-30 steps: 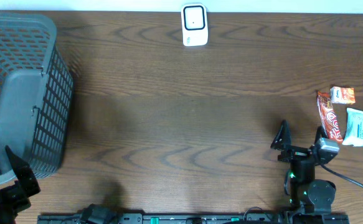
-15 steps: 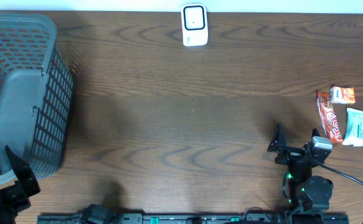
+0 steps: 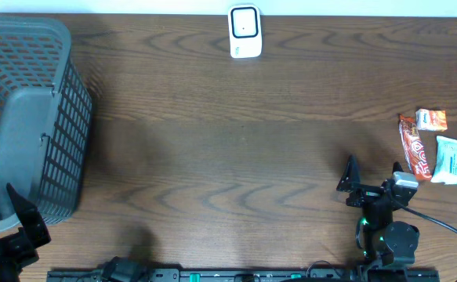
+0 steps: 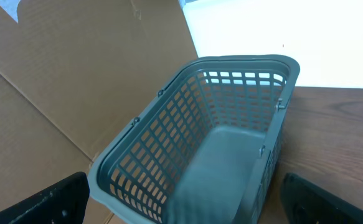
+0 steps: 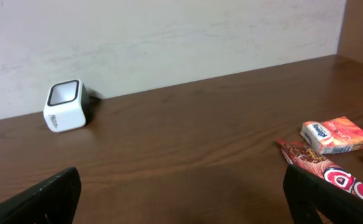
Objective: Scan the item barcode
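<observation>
Near the bar point(image 3: 415, 155), the right gripper point(image 3: 374, 176) is held wide open; the left gripper point(image 4: 193, 205) is spread open before the basket point(image 4: 231, 93).

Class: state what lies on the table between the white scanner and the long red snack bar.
Nothing: only bare wood table separates the scanner and the snack bar, clearest in the overhead view.
</observation>
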